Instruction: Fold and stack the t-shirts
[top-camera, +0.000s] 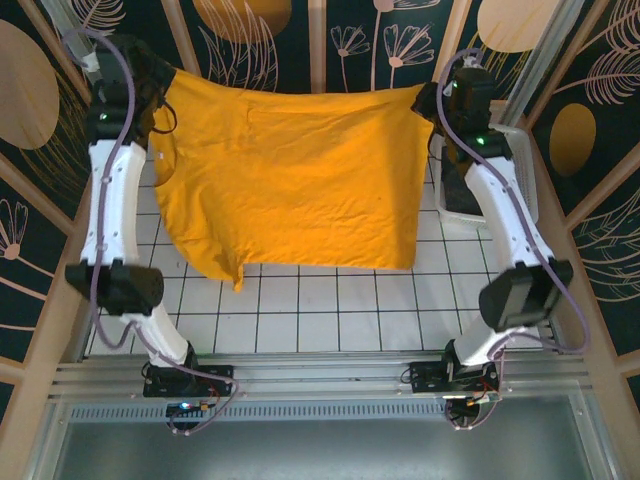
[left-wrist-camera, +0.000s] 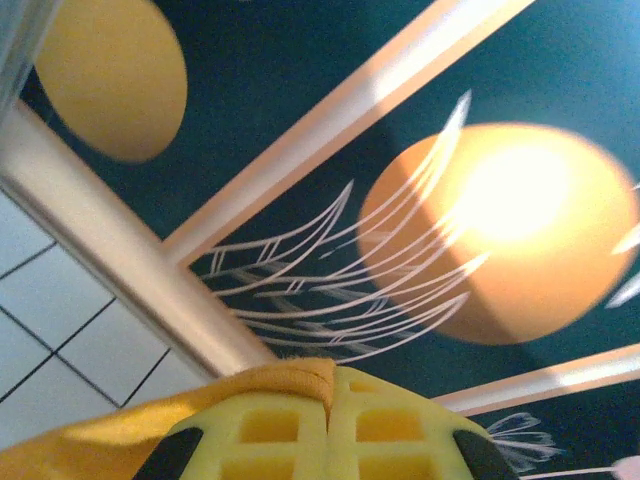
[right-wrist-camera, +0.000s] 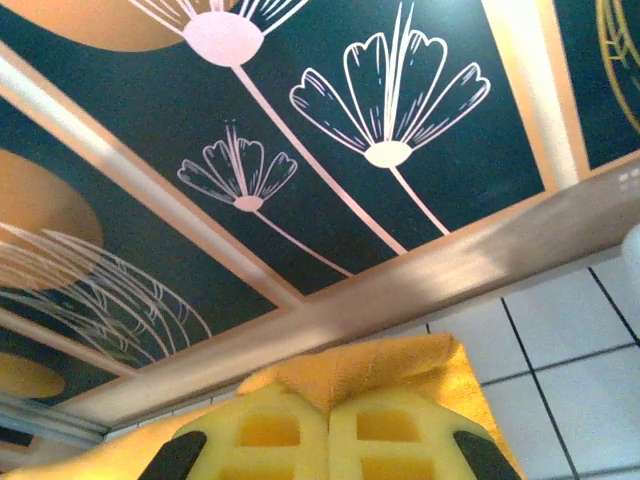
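Aloft, mustard t-shirt (top-camera: 300, 180) edge between left gripper (left-wrist-camera: 328, 420), right gripper (right-wrist-camera: 328, 430); open tiles (top-camera: 350, 310).

**Dark flowered walls around a white tiled table**

We see dark teal wall panels (top-camera: 395, 50) on three sides, printed with white flowers and orange discs (left-wrist-camera: 500, 230) and divided by light wooden strips (top-camera: 318, 40). The white tiles (top-camera: 330, 310) have dark joints. An aluminium rail (top-camera: 320, 378) closes the near edge.
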